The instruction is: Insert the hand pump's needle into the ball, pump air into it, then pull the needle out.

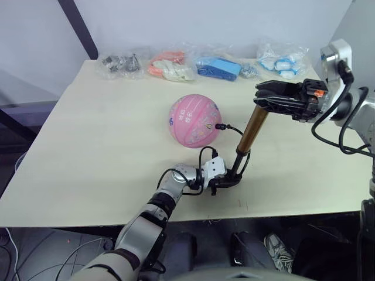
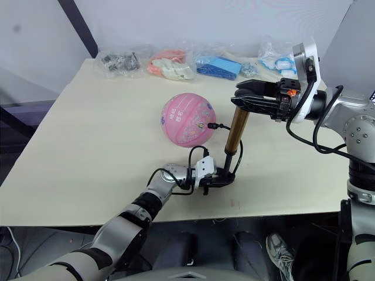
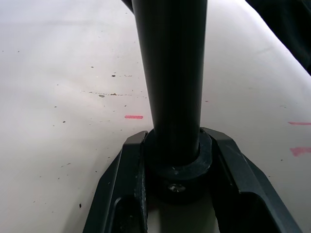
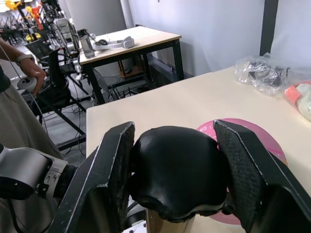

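Observation:
The pink ball [image 1: 194, 120] rests mid-table. The needle [image 1: 219, 125] sits in its valve on the right side, and a thin black hose loops from there down to the pump's base. The gold-bronze hand pump [image 1: 253, 131] stands tilted but nearly upright just right of the ball. My left gripper [image 1: 225, 180] is shut on the pump's black lower end [image 3: 176, 160] at the table surface. My right gripper [image 1: 263, 97] is shut on the black handle [image 4: 177, 172] at the top of the pump.
Several plastic bags of small items [image 1: 176, 65] line the table's far edge [image 1: 193, 52]. A person's arm [image 4: 26, 65] and other tables [image 4: 121, 41] show far behind in the right wrist view. Bare tabletop lies left of the ball.

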